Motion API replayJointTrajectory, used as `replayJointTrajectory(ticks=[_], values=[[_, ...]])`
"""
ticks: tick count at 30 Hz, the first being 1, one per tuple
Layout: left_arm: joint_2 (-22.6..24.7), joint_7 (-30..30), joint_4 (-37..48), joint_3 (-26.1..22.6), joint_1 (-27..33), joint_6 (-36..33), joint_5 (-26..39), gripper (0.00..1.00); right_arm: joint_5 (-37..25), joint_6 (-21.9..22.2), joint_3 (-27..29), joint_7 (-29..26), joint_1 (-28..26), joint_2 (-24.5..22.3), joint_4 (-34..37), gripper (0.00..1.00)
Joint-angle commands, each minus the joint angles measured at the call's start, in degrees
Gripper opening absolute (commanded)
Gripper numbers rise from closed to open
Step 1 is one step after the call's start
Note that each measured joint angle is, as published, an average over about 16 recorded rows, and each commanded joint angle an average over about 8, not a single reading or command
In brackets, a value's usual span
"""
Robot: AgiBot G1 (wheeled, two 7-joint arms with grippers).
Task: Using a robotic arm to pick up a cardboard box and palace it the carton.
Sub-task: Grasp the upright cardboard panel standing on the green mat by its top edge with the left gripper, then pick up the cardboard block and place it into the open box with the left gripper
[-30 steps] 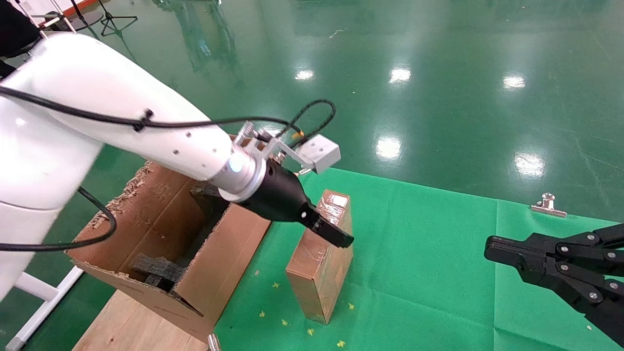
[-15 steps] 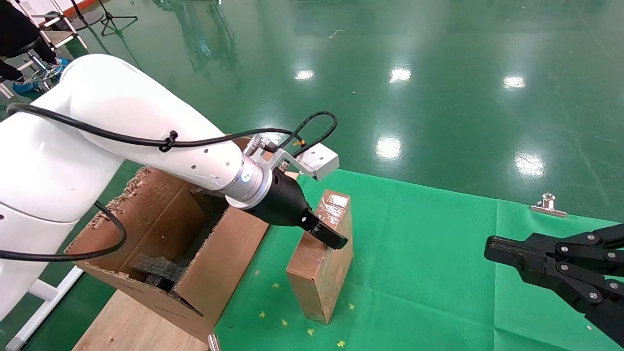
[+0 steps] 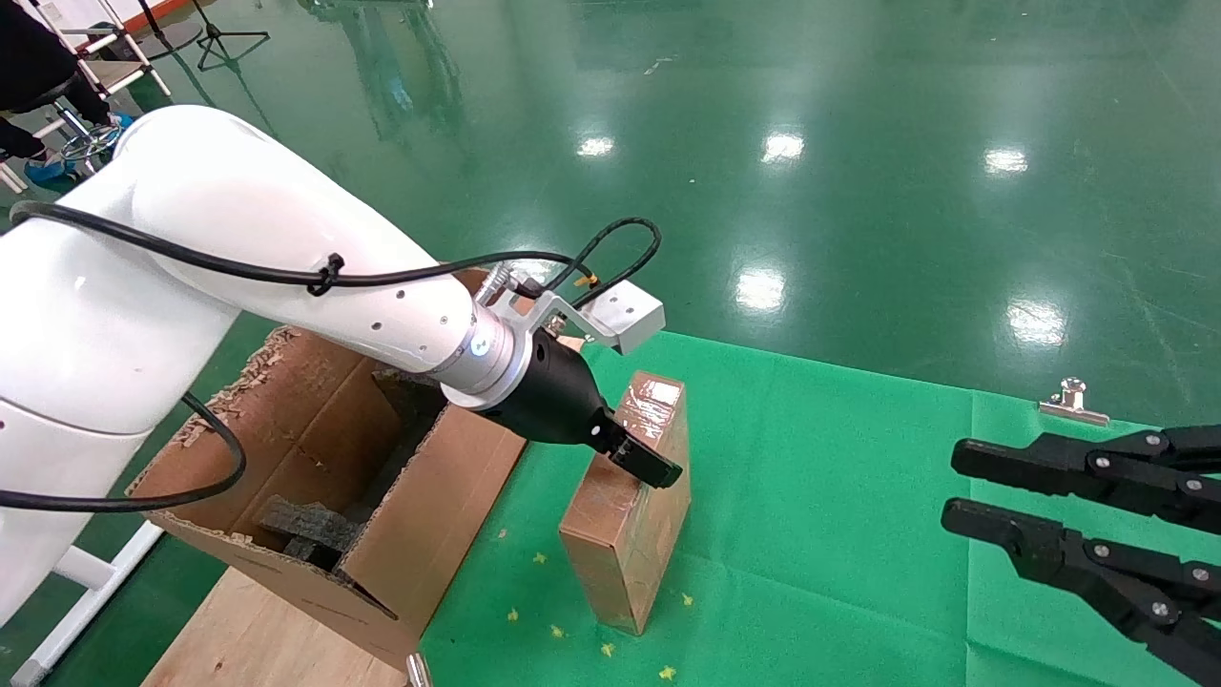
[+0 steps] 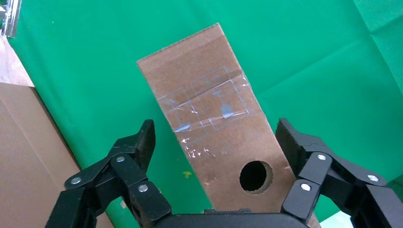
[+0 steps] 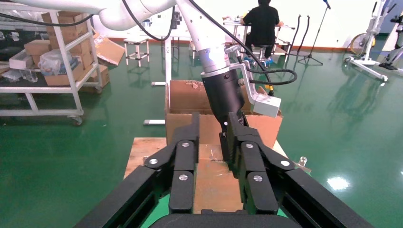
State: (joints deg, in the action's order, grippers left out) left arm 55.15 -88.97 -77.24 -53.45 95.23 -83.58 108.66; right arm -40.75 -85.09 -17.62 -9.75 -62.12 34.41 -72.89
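Centrally, the cardboard box [image 3: 627, 506] is stood on end on a green cloth [image 3: 839, 534], its tape-wrapped upper face [image 4: 209, 109] glossy and a round hole [image 4: 256, 176] visible in that face in the left wrist view. The left gripper [image 3: 641, 463] of the robotic arm [image 3: 286, 277] is positioned at the upper part of the box, with its fingers [image 4: 138, 147] spread wide to either side of the box and not touching it. The carton [image 3: 334, 477] is located just beside the box, on the robot's left; ragged torn rims are seen along its edges and black foam blocks [image 3: 305, 530] lie inside. The carton is supported on a pale wooden board [image 3: 258, 639]. Small yellow flecks [image 3: 558, 632] are scattered on the cloth near the base of the box, and a metal clip [image 3: 1073, 399] is fixed at the cloth's far edge. The right gripper [image 3: 954, 491] is held well apart from the box, high over the cloth on the robot's right, with its jaws parted. A glossy green floor [image 3: 811, 143] with reflected ceiling lights surrounds the work area. Shelving with boxes [image 5: 52, 61] and a seated person in black [image 5: 262, 23] are visible in the right wrist view.
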Motion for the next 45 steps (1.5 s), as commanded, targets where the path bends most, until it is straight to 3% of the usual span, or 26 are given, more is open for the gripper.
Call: replayJointTrajectory(ticks=[1,18,23,30,35,45], values=[[-0.02,0.02,0.0,0.04,0.0,-0.02,-0.08,0.0,0.0,0.0,0.0,0.0,0.0,0.0,0.0,1.0],[-0.06,0.29,0.35,0.26,0.11,-0.03,-0.4,0.0,0.0,0.0,0.0,0.0,0.0,0.0,0.0,1.0],[-1.9,3.02,1.38,1.91,1.26,0.6,-2.47,0.0,0.01,0.0,-0.01,0.01,-0.01,0.0,0.01,1.0],[-8.43,11.24,5.08,7.56,5.66,1.41,-9.32,0.0,0.01,0.0,-0.02,0.02,-0.01,0.0,0.02,1.0],[-12.36,18.33,12.72,11.28,11.23,0.38,-12.88,0.0,0.02,0.0,-0.03,0.02,-0.02,-0.01,0.02,1.0],[-17.81,37.55,30.5,12.38,22.12,-1.91,-8.8,0.0,0.03,0.01,-0.06,0.03,-0.02,-0.01,0.03,1.0]])
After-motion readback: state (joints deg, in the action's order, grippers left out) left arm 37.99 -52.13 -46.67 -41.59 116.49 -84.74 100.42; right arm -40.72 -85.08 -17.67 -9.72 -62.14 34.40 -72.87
